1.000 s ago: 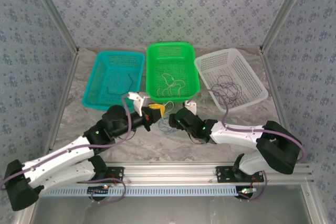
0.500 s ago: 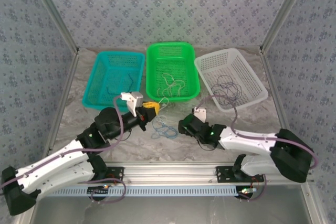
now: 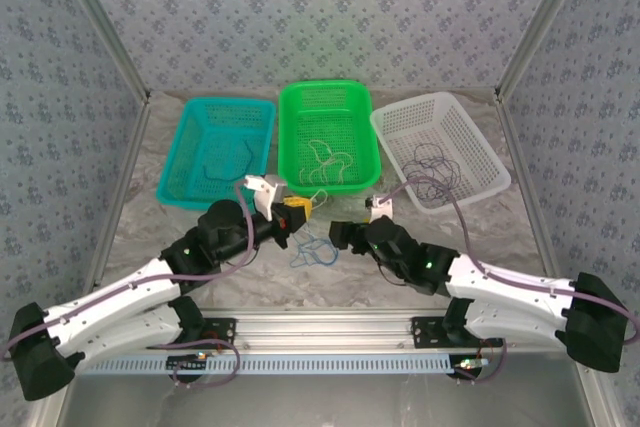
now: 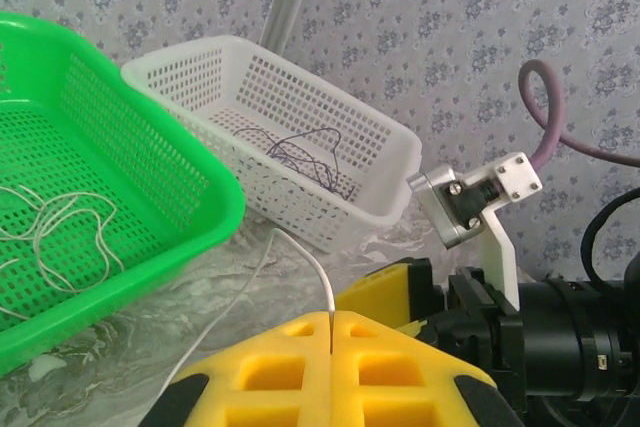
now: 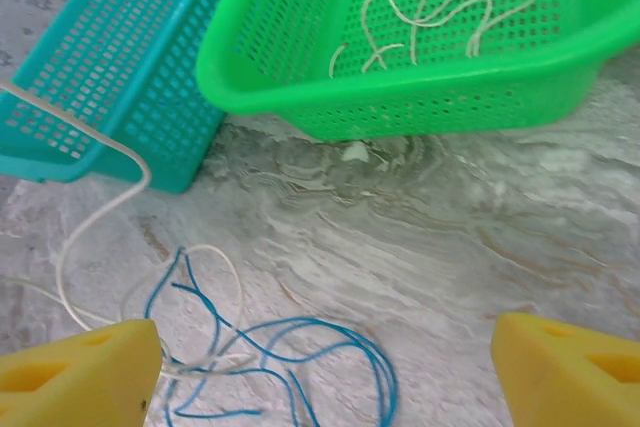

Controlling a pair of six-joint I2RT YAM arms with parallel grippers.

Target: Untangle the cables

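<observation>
Two cables mid-separation: cream cable [image 4: 310, 262] pinched tight in left gripper [image 4: 330, 322]; blue cable [image 5: 320, 323] lying on the table below wide-spread right gripper [image 5: 325, 367] jaws, seemingly crossed with cream. Next: move right gripper to cream cable by left gripper, draw apart gently.

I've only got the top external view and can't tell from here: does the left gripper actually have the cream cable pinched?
Observer: Yes. The left gripper is shut, and the cream cable comes out of the seam between its pads.
Operator: Is the right gripper holding anything?
Observer: No. The right gripper is wide open, nothing between its fingers; the blue cable lies on the table below.
Operator: Are blue and cream apart yet?
Observer: No. On the right wrist view, cream loops cross the blue ones near the finger at that picture's left.
</observation>
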